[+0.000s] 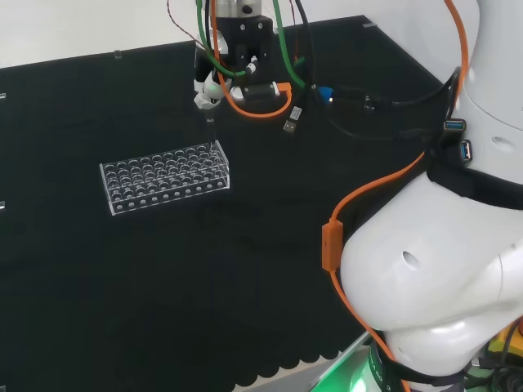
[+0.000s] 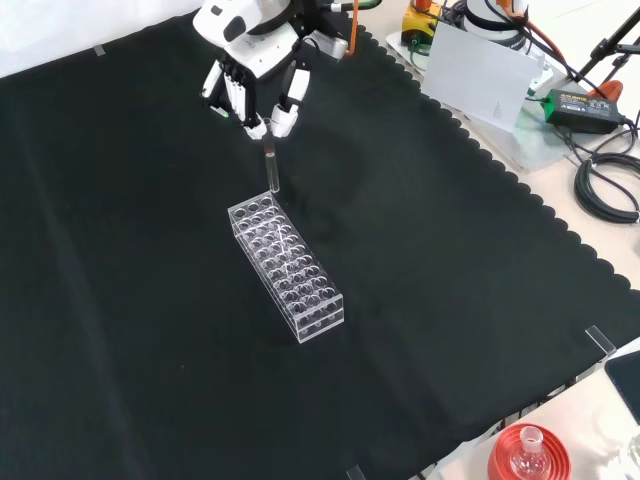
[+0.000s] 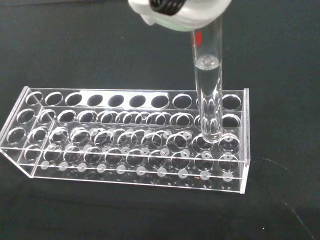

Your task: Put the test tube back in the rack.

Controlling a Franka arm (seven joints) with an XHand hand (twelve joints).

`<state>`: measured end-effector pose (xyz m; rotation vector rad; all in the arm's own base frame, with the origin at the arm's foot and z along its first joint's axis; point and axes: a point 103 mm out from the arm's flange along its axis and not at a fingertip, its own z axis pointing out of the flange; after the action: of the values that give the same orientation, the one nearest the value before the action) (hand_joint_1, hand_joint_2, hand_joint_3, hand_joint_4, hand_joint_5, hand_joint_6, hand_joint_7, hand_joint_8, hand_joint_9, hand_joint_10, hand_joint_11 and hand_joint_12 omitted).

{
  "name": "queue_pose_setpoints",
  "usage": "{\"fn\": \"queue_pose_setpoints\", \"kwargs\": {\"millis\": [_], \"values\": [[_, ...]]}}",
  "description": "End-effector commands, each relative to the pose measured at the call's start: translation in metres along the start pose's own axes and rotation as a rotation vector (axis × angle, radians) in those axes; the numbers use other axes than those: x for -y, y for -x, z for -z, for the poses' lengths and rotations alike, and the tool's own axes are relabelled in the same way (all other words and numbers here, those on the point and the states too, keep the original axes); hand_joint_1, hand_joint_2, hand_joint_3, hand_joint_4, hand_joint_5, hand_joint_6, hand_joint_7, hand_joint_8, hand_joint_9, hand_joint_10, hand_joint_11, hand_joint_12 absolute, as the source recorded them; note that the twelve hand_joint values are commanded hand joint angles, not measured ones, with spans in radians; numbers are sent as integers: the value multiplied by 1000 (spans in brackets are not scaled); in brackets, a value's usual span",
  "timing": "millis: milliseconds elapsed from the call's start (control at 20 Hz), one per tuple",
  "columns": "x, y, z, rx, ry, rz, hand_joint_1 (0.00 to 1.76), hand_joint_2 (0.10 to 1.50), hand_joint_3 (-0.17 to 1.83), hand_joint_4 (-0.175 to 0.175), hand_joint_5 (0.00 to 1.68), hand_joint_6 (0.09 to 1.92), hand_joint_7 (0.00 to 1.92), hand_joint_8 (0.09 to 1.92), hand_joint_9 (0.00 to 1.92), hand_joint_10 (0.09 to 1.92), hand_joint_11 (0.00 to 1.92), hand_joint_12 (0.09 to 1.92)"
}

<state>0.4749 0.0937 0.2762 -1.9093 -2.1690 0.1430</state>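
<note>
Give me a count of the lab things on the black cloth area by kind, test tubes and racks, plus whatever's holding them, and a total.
Test tube: 1, held upright by the hand over one end of the rack
Clear rack: 1, holes look empty
Hand: 1
Total: 3

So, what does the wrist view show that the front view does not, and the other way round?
Wrist view alone: clear liquid inside the tube and its rounded end low among the holes at one end of the rack.

Front view alone: the whole hand pinching the tube's top, the black cloth around, and a red stand at the bench's edge.

Both: the tube upright at one end of the clear rack, with no other tube standing in it.
</note>
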Motion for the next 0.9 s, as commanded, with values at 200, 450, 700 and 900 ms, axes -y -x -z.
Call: {"fn": "queue_pose_setpoints", "kwargs": {"millis": [200, 450, 700, 900], "values": [[-6, 2, -11, -15, -15, -4, 1417, 972, -14, -175, 1269, 497, 1412, 547, 1260, 322, 478, 1361], [-8, 6, -19, -26, -21, -10, 1417, 972, -14, -175, 1269, 496, 1412, 545, 1260, 321, 478, 1361], [-9, 7, -25, -23, -30, -2, 1417, 972, -14, -175, 1269, 495, 1413, 544, 1261, 319, 478, 1361], [-10, 8, -26, -26, -30, -5, 1417, 972, -15, -175, 1270, 494, 1413, 544, 1261, 318, 478, 1361]]}}
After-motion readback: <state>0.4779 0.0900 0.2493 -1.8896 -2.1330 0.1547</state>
